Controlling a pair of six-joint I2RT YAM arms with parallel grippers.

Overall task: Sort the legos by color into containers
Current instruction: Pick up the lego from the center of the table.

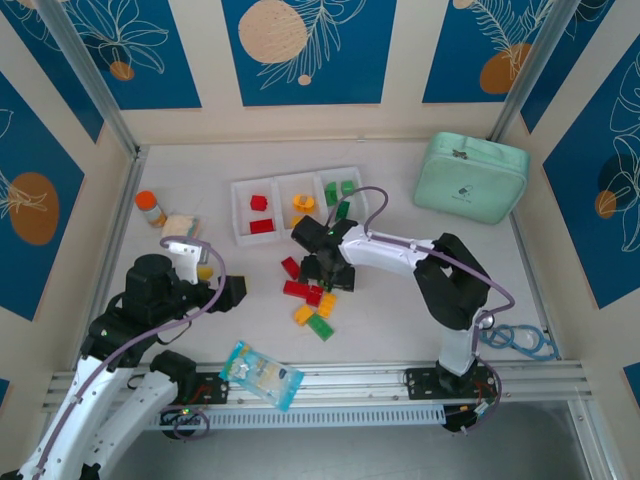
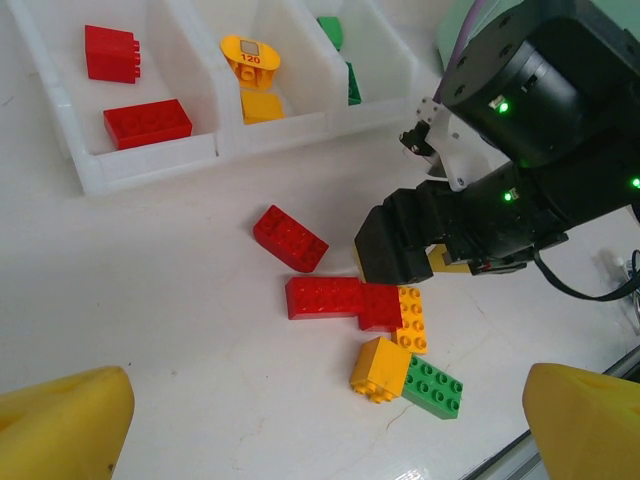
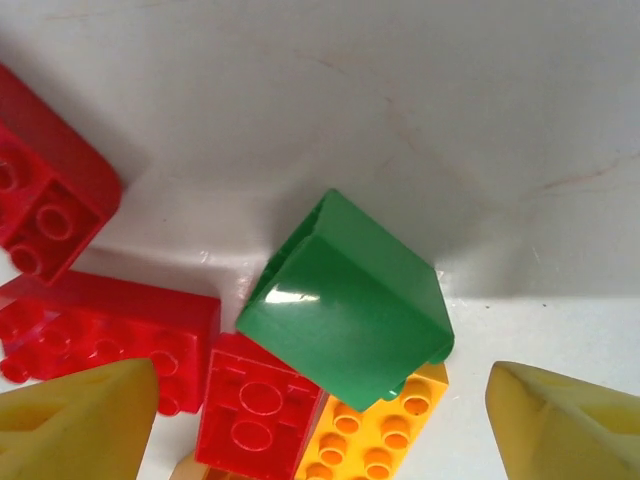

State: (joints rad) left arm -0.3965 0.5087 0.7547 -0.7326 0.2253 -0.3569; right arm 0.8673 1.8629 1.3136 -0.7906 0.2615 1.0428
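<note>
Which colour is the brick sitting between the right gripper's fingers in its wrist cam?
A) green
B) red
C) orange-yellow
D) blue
A: in the right wrist view the green brick lies in the middle of the gap between the fingers of the right gripper. The red bricks and the orange-yellow brick sit lower and to the side.

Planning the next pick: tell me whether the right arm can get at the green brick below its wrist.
Probably yes. The right gripper hangs over the green brick with its jaws open to either side and nothing above it. The red bricks crowding one side might get nudged.
</note>
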